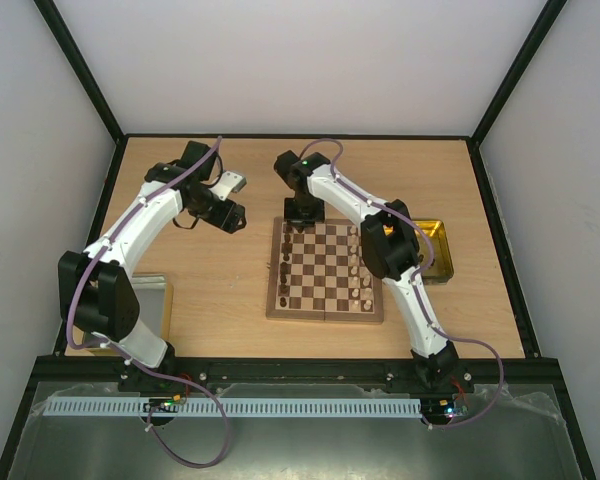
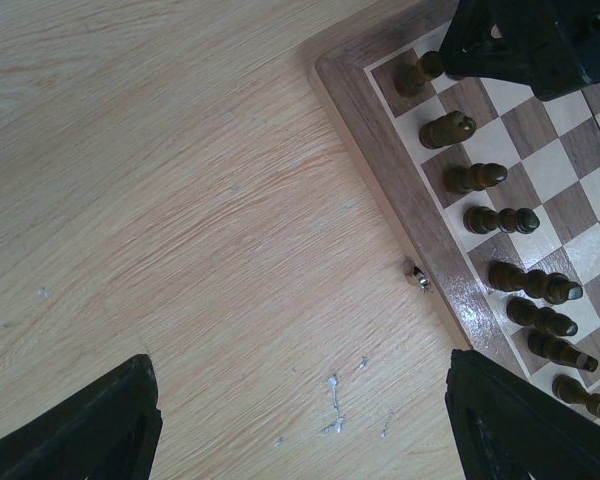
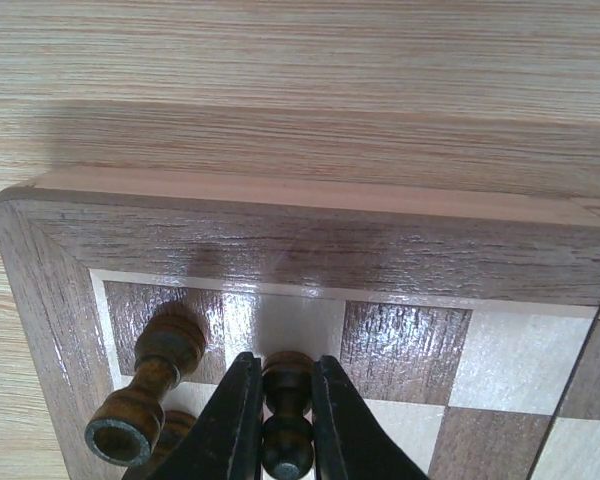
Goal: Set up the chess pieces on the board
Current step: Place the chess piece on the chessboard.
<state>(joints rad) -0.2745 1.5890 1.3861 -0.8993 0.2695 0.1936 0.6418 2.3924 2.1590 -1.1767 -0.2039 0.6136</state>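
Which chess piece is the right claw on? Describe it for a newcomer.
Find the board and go to its far left corner, where the right claw is. The dark piece sits between its fingers; the neighbouring dark piece is ungripped.

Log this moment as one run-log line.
right gripper shut on dark piece at far-left corner of board | left gripper open over table left of board | dark pieces lined along left edge

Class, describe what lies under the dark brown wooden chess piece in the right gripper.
A cream square of the checkered wooden board, beside its dark corner square. The black fingers and the dark brown piece itself cover the contact.
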